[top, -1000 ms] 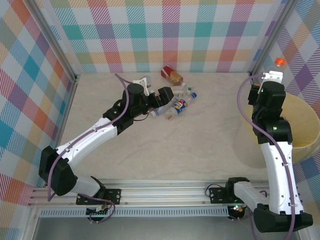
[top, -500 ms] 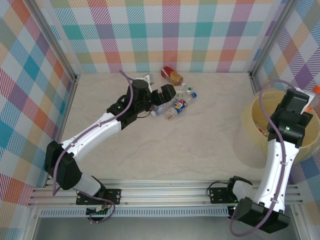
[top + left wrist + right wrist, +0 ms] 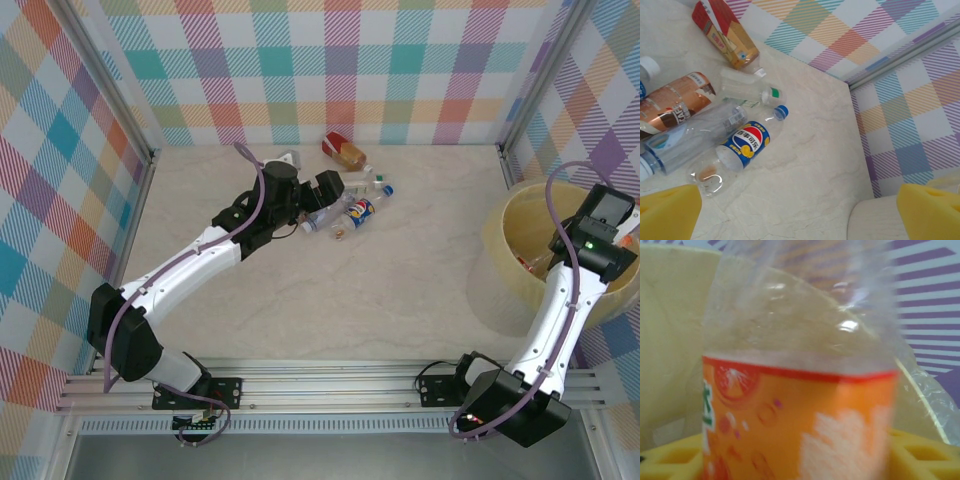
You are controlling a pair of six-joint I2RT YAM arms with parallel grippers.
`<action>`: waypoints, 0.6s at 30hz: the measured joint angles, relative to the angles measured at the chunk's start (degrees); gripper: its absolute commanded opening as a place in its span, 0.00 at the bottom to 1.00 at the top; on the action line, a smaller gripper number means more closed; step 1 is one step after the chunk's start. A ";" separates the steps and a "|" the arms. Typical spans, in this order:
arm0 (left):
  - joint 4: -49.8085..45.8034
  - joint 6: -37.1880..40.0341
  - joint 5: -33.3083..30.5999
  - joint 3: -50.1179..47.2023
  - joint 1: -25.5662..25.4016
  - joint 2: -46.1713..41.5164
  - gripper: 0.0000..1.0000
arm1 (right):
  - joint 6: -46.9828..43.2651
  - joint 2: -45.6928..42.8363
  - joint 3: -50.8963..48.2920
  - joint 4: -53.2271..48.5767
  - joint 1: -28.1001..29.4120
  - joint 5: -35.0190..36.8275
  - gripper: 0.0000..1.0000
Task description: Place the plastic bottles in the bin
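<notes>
Several plastic bottles (image 3: 352, 200) lie in a cluster at the back middle of the table. Among them are a blue-labelled bottle (image 3: 746, 145), a brown-labelled one (image 3: 676, 104), a clear one with a green cap (image 3: 747, 91) and a red-labelled one (image 3: 724, 33). My left gripper (image 3: 333, 186) hovers at the cluster's left side, open and empty, with its yellow fingertips (image 3: 666, 214) wide apart. My right gripper (image 3: 620, 228) is over the pale-yellow bin (image 3: 512, 250). A blurred orange-labelled bottle (image 3: 800, 410) stands between its yellow fingers (image 3: 922, 455). I cannot tell if they still pinch it.
Checked walls with metal posts (image 3: 520, 110) close in the table on three sides. The bin sits tight against the right wall and holds some bottles (image 3: 530, 265). Bare marble tabletop (image 3: 400, 290) stretches between the cluster and the bin.
My right arm swung from the back right post out over the bin, carrying the orange-capped bottle. My left arm shifted only slightly beside the cluster.
</notes>
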 measured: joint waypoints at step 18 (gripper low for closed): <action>-1.60 0.83 -1.64 -0.09 0.11 0.02 1.00 | 4.79 -4.66 -0.07 -0.02 -0.04 -4.50 1.00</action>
